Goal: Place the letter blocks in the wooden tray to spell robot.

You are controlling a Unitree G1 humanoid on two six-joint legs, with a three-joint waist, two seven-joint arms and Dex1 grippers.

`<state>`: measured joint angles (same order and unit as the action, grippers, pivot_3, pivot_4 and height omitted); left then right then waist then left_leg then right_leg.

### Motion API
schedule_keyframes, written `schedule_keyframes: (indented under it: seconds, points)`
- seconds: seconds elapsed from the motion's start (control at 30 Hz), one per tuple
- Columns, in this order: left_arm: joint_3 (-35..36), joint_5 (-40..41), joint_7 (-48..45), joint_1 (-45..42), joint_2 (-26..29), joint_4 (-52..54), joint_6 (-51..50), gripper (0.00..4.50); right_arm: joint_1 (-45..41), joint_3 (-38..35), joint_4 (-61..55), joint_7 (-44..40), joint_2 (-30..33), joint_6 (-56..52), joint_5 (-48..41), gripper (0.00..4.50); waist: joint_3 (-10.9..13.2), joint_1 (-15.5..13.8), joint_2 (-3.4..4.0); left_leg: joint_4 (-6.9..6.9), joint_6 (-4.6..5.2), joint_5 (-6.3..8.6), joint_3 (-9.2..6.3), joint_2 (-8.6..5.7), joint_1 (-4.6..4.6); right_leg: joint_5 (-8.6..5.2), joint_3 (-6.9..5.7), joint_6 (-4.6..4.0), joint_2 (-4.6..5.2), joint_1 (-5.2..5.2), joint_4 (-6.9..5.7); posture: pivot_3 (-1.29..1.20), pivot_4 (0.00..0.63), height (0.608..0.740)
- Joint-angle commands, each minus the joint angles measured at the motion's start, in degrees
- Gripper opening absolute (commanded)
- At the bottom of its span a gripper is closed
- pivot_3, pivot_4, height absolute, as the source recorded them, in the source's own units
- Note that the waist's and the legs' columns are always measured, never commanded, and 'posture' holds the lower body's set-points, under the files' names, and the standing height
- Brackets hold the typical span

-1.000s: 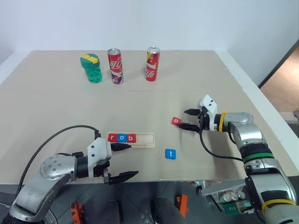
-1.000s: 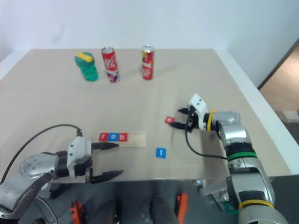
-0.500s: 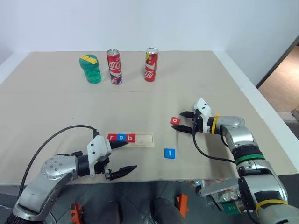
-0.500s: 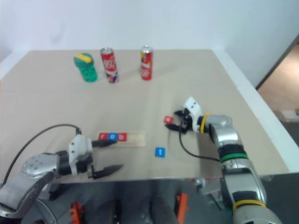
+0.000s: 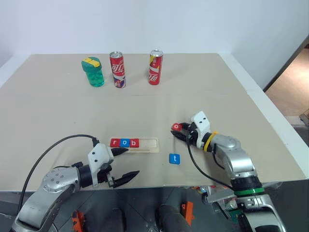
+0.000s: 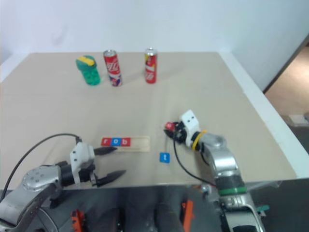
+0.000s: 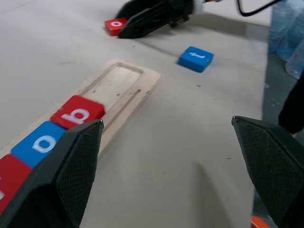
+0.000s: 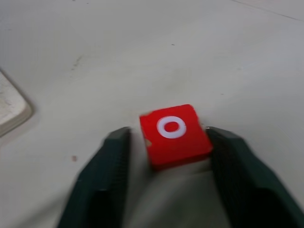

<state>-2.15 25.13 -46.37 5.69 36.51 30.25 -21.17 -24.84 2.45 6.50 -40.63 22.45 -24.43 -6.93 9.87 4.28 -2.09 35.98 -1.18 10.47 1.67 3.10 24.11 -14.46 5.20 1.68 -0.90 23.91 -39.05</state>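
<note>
Closing hand: right hand [image 8: 166, 156] fingers flank red "o" block [image 8: 175, 134], gap visible left side only
Left hand [image 5: 123, 164]: spread wide beside wooden tray [image 5: 149, 144]
Tray: r, o, b seated
"t" block [image 5: 175, 158]: loose on worktop [image 5: 58, 111]

Cut off at the left wrist view's edge: the red r tile [image 7: 7, 183]; can [image 5: 117, 69] lettering too small to read

place: you're at a lab-style test bench | evidence: bare beige table [image 5: 203, 82], plain white wall [image 5: 193, 24] behind, prop soda cans [image 5: 118, 69] far beyond both grippers
</note>
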Motion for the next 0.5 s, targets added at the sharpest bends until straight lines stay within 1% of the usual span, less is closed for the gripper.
schedule_keyframes:
  seconds: [0.03,0.23,0.27,0.33,0.5]
  points:
    - [0.9,0.4,0.9,-0.5,-0.2,1.8,-0.1,4.5,2.8,1.4,-5.2,4.8,-1.0,-5.3,1.5,1.2,0.0,0.0,-0.03,0.01,-0.01,-0.01,0.01,-0.01,0.0,-0.06,0.01,-0.13,0.01,0.0,0.0,0.0,0.15,0.74]
    - [0.7,0.3,1.7,-0.6,-0.4,1.5,-0.2,4.5,3.6,2.7,-9.0,6.6,-0.8,-8.1,1.0,1.2,0.0,0.0,-0.07,0.01,-0.03,-0.02,0.04,-0.08,0.01,-0.1,0.06,-0.13,0.09,-0.01,0.02,0.0,0.15,0.74]
    - [0.7,-0.2,2.4,-0.5,-0.8,1.4,0.2,4.5,2.3,2.8,-9.1,5.7,-0.8,-7.6,0.3,1.2,0.0,0.0,-0.07,0.0,-0.03,-0.02,0.05,-0.08,0.01,-0.1,0.06,-0.13,0.08,0.0,0.02,0.0,0.15,0.74]
    - [1.4,-1.1,4.7,-0.1,-2.1,1.0,0.6,4.5,-1.5,3.3,-8.7,1.9,-0.4,-6.2,-1.5,1.2,0.0,0.1,-0.05,-0.02,-0.03,-0.02,0.06,-0.07,0.01,-0.1,0.07,-0.12,0.08,0.02,0.02,0.0,0.15,0.74]
    - [2.6,-2.9,8.6,0.5,-4.9,0.0,1.7,4.5,-8.8,7.8,-7.9,-13.6,2.1,-6.5,-7.2,1.2,0.0,0.2,-0.04,-0.04,-0.02,-0.03,0.08,-0.01,0.06,0.1,0.15,0.06,-0.06,0.12,0.01,0.0,0.15,0.74]
